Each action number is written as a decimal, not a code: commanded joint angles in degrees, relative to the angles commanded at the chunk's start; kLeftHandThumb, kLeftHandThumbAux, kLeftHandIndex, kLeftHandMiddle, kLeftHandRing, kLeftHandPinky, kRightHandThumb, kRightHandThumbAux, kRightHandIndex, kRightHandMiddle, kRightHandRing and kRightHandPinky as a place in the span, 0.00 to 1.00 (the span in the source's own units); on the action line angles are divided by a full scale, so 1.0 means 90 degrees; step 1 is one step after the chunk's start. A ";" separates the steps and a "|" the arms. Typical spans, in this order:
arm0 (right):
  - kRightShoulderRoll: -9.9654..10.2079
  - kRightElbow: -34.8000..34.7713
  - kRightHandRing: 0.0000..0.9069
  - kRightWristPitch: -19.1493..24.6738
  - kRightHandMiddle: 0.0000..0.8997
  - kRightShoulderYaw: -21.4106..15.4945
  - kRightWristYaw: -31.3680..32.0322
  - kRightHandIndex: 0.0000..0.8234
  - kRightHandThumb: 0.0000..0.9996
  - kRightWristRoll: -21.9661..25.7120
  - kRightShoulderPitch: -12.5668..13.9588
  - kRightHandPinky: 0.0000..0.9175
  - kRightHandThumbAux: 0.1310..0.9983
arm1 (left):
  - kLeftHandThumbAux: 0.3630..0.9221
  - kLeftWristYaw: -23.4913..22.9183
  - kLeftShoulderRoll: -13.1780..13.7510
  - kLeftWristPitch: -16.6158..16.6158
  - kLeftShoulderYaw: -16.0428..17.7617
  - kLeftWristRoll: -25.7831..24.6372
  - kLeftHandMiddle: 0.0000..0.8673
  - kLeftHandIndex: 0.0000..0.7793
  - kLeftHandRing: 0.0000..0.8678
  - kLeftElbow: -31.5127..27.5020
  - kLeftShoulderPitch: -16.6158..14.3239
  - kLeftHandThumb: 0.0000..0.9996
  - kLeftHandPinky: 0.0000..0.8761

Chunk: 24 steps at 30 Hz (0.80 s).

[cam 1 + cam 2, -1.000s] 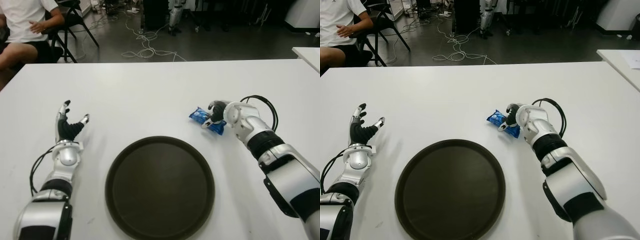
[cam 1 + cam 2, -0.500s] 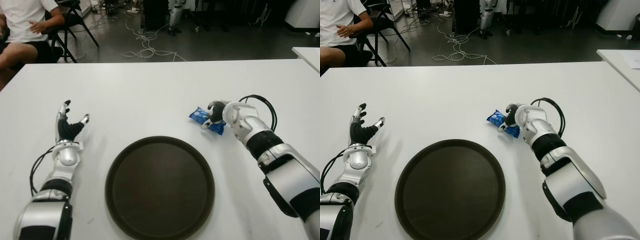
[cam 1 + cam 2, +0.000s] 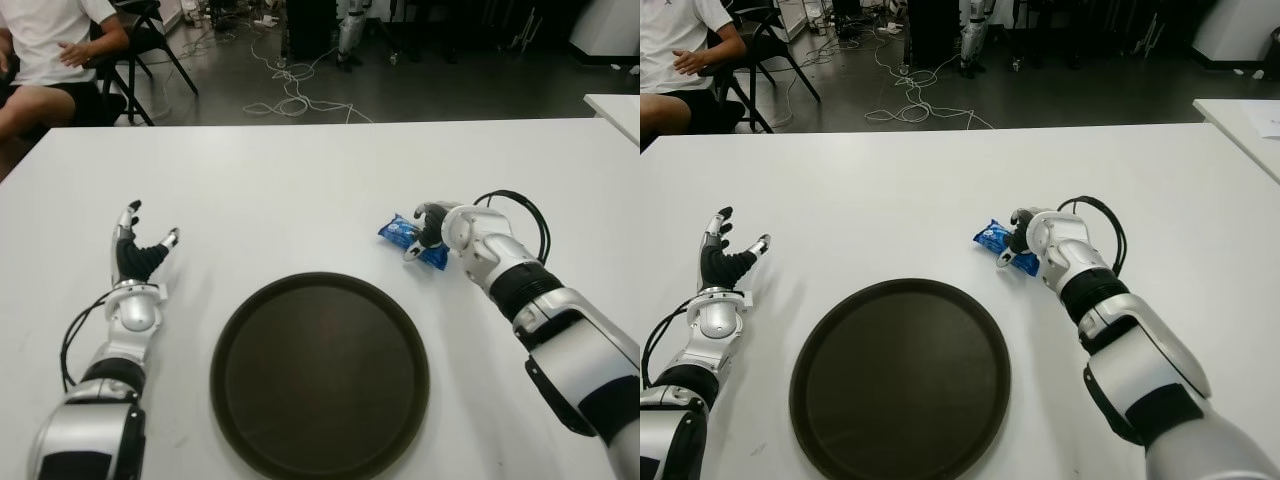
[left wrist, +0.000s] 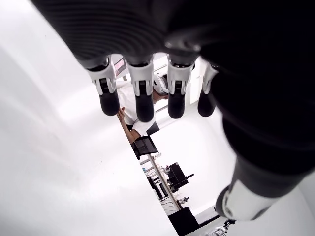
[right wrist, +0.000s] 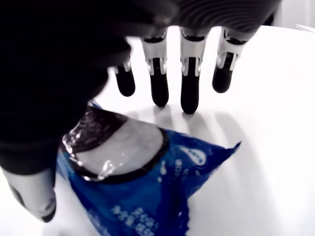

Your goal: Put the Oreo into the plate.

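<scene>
Right hand (image 3: pixel 432 222): over the Oreo packet (image 5: pixel 142 196), fingers (image 5: pixel 189 83) extended past it, thumb beside it, not closed; nudged slightly closer over the last second. Grasp not yet made, I judge. Packet: flat on table (image 3: pixel 300 190), at 1 o'clock from the plate (image 3: pixel 320 375), just off its rim. Path to plate: open. Left hand (image 3: pixel 138 255): spread, idle, at 9 o'clock, well apart.

1. The Oreo packet (image 5: pixel 147 196) is glossy blue plastic film, crinkled, with a printed dark-and-white cookie picture.
2. The plate (image 3: pixel 320 375) looks like dark, matt, smooth plastic.
3. The desk (image 3: pixel 300 190) is white, smooth, slightly reflecting.
4. The right hand (image 3: pixel 432 224) and left hand (image 3: pixel 135 250) have glossy silver shells; the fingers (image 5: pixel 189 88) have black matt pads.
</scene>
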 joint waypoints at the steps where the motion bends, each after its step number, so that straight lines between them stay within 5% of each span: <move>1: 0.0003 0.0002 0.21 0.0002 0.21 -0.0002 -0.0009 0.22 0.00 0.0004 0.0002 0.21 0.63 | 0.72 0.0002 0.0000 0.0001 -0.0002 0.0003 0.12 0.09 0.09 -0.0002 0.0000 0.00 0.06; 24: 0.0333 0.0160 0.23 0.0263 0.23 0.0080 -0.0266 0.23 0.00 -0.0012 0.0011 0.20 0.68 | 0.71 0.0001 0.0002 0.0017 -0.0034 0.0037 0.10 0.08 0.07 -0.0054 0.0027 0.00 0.04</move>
